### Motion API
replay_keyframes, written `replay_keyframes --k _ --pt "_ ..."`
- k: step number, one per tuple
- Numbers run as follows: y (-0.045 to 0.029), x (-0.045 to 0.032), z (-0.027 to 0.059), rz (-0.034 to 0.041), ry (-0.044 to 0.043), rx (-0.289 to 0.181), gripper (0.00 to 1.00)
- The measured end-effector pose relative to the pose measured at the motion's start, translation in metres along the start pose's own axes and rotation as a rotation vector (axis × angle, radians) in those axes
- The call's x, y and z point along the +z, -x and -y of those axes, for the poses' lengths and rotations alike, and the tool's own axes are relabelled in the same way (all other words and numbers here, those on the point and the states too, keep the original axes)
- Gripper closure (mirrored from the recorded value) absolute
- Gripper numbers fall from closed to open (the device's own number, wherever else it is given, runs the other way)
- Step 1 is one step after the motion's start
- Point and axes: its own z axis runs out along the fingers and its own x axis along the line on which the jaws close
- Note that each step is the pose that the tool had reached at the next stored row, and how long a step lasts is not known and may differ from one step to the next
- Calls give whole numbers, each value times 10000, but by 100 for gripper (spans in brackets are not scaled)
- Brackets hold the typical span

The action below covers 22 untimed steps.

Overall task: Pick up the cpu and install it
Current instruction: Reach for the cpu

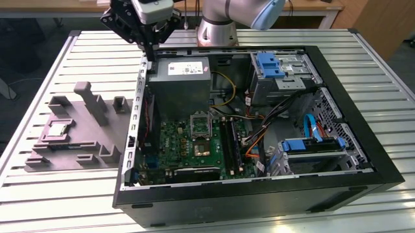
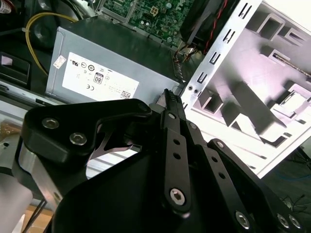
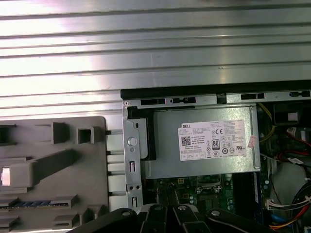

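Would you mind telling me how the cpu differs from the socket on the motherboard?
The cpu is pale and silvery; the socket is dark. The cpu lies on the grey tray outside the case; the socket sits on the green motherboard inside it. The cpu lies loose, while the socket is part of the board. Both are small, flat and square.

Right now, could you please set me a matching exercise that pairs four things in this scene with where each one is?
Things:
1. cpu
2. gripper
3. power supply
4. motherboard

Places:
A. inside the computer case, at its far end, on the exterior view's left
B. on the grey holder outside the case
C. green, on the case floor
D. above the case's far corner, on the exterior view's left

Pairs: 1-B, 2-D, 3-A, 4-C
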Motion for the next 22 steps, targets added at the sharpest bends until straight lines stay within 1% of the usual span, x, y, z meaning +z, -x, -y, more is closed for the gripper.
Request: replay_keyframes --k 17,22 --pt "-89 -1 6 0 0 0 89" --pt "-137 -2 10 0 0 0 89"
